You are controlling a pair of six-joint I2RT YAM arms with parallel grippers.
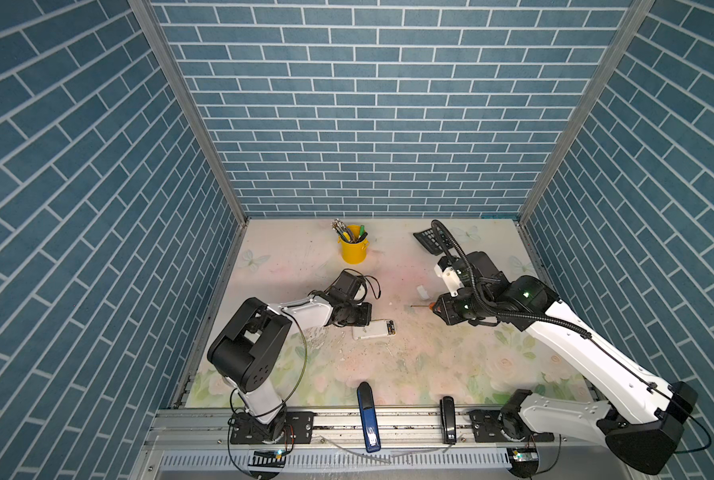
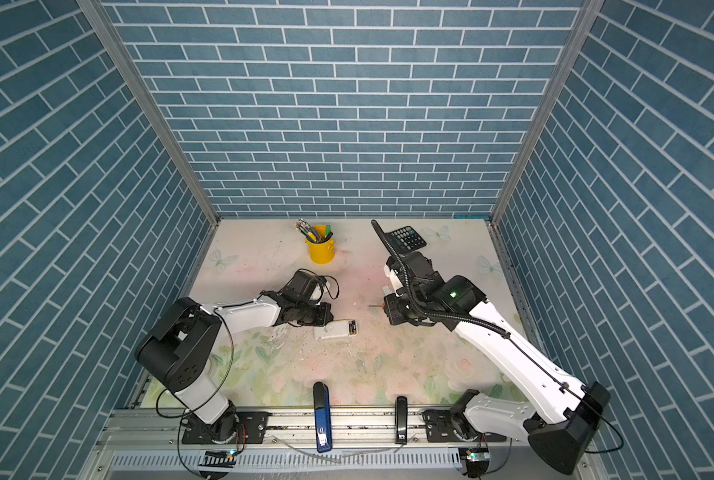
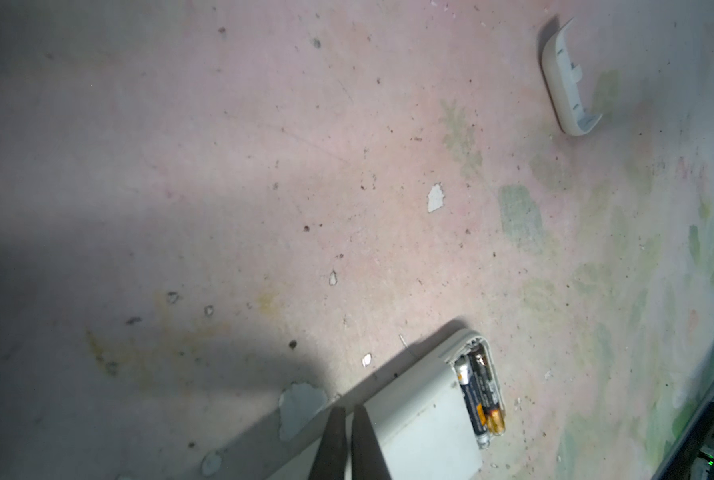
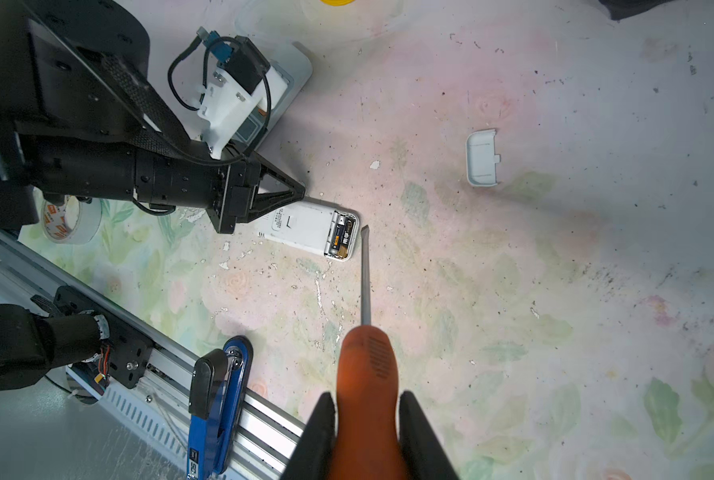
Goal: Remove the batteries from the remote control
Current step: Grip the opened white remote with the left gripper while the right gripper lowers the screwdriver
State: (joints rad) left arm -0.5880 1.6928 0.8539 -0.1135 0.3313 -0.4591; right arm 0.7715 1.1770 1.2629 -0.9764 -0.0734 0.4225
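Note:
The white remote control (image 1: 371, 330) (image 2: 332, 332) lies mid-table with its back up and the compartment at one end uncovered. Two batteries (image 3: 482, 395) (image 4: 340, 239) sit side by side inside it, dark with gold ends. My left gripper (image 3: 347, 409) (image 4: 301, 192) is shut and empty, its tips at the remote's long edge, away from the batteries. My right gripper (image 4: 365, 399) (image 1: 440, 309) is shut on the orange handle of a screwdriver (image 4: 364, 274). The screwdriver's flat tip hovers just beside the battery end. The white cover (image 4: 482, 158) (image 3: 569, 83) lies apart on the mat.
A yellow cup of pens (image 1: 353, 249) and a black calculator (image 2: 407, 237) stand at the back. A blue stapler (image 1: 367, 415) and a black stapler (image 1: 448, 417) lie on the front rail. A tape roll (image 4: 70, 220) and a white device (image 4: 293, 70) sit by the left arm.

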